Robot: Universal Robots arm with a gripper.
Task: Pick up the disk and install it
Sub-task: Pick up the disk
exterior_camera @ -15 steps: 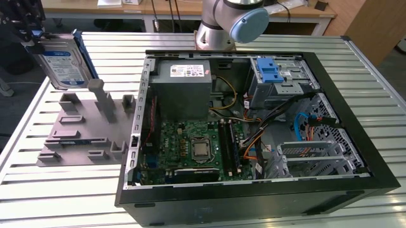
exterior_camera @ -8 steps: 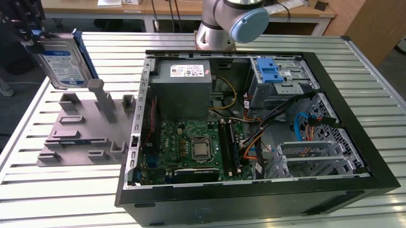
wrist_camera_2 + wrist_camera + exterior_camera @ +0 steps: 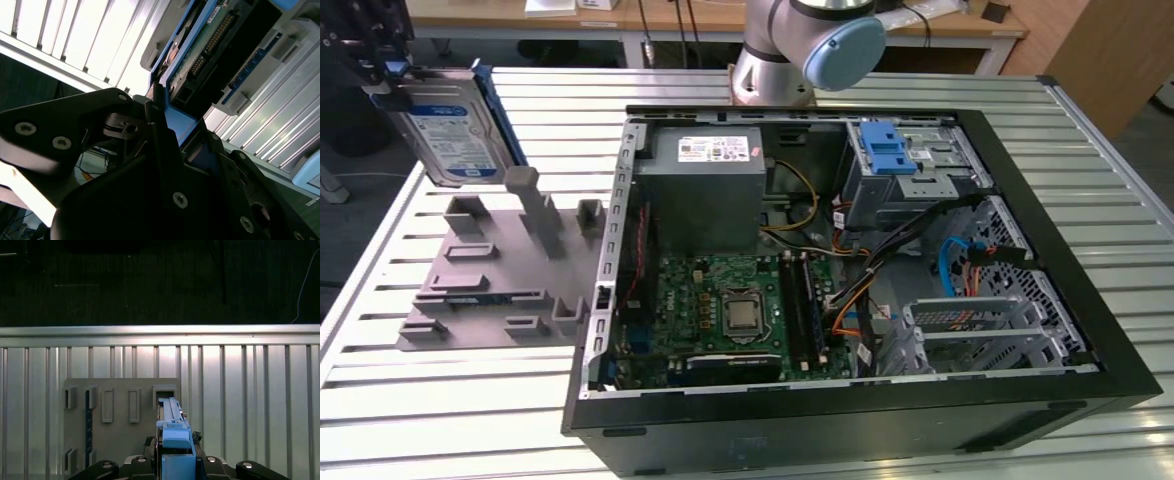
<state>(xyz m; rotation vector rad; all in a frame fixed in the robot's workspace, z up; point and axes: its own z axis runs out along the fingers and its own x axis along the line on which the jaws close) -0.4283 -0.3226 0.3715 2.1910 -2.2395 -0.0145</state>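
Silver disk (image 3: pixel 447 125) in blue carrier frame, clamped by its edges in the partly open gripper (image 3: pixel 177 465), is held upright above the grey slotted fixture (image 3: pixel 480 270), apparently for carrying to the open computer case (image 3: pixel 854 430).

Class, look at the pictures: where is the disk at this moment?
The disk is held in the claw at the exterior view's left, raised above the grey holder plate and beside the open computer case.

Slatted metal table (image 3: pixel 1101 180) brightly lit. Wooden desk (image 3: pixel 674 15) seen beyond table's far edge; wooden panel (image 3: pixel 1107 50) placed by far corner.
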